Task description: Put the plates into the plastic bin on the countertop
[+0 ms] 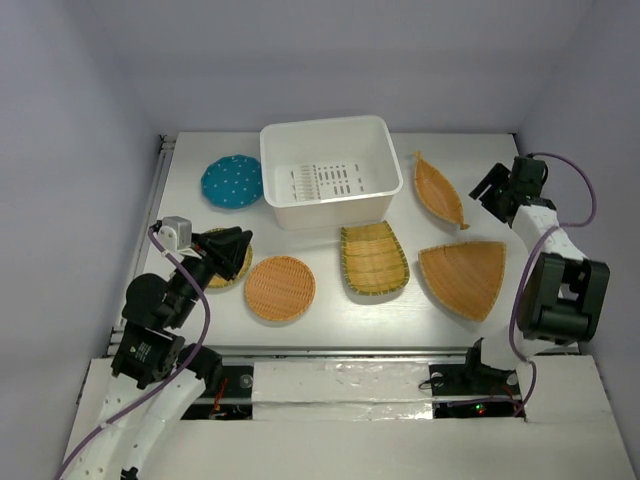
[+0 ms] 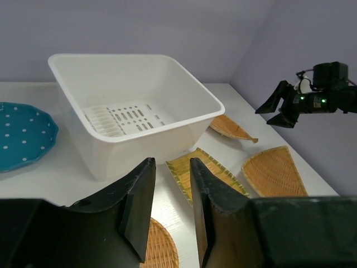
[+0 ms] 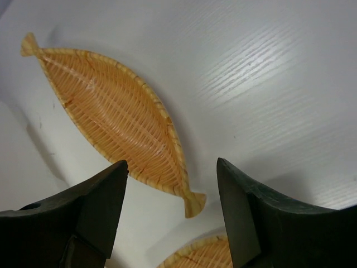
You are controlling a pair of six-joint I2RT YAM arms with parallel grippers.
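The teal dotted plate (image 1: 232, 182) lies on the bench (image 1: 330, 335) just left of the white bin (image 1: 335, 212), very close to its left wall. In front of the bin and to its left, the left arm (image 1: 160, 305) reaches over a round yellow-green plate (image 1: 235, 275) and hides most of it. Its jaws stand only a little apart and have nothing between them. They do not touch this plate.

A round orange plate (image 1: 280, 288) lies in front of the bin's left half, near the yellow-green one. A scoop-shaped yellow-green plate (image 1: 373, 258) lies in front of the bin's right half, close to its front wall. The boat-shaped plate (image 1: 440, 190) lies just right of the bin. The fan-shaped plate (image 1: 465, 278) is in front of the bin and to its right.

All six plates are on the bench, outside the bin. Furthest to the right of the bin, the right arm (image 1: 560, 295) holds its jaws wide apart and empty above the bench beside the boat-shaped plate.
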